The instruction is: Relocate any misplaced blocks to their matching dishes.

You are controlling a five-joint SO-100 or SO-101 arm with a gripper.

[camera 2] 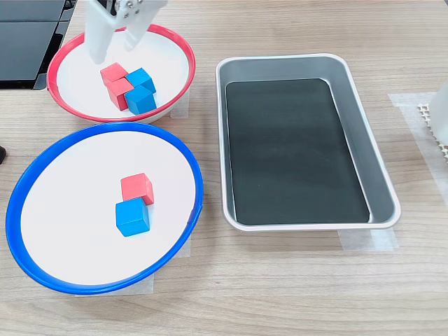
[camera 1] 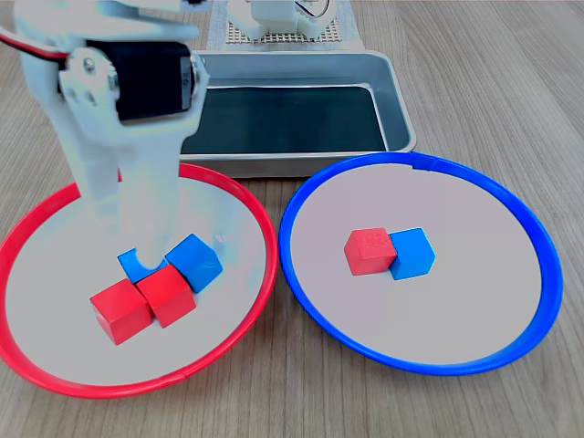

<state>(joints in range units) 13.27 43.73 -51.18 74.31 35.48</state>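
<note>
Jaws [camera 2: 115, 43] parted and empty above the red-rimmed dish [camera 1: 265, 228] holding two red and two blue blocks [camera 1: 194, 260], blue-rimmed dish [camera 1: 538, 246] rightward in the first exterior view holding one red block [camera 1: 370, 251] beside one blue: light, rigid, likely slick cubes, best pinched across opposite flat faces.

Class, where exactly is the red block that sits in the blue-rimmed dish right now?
In both exterior views the red block lies near the middle of the blue-rimmed dish, touching the blue block.
</note>
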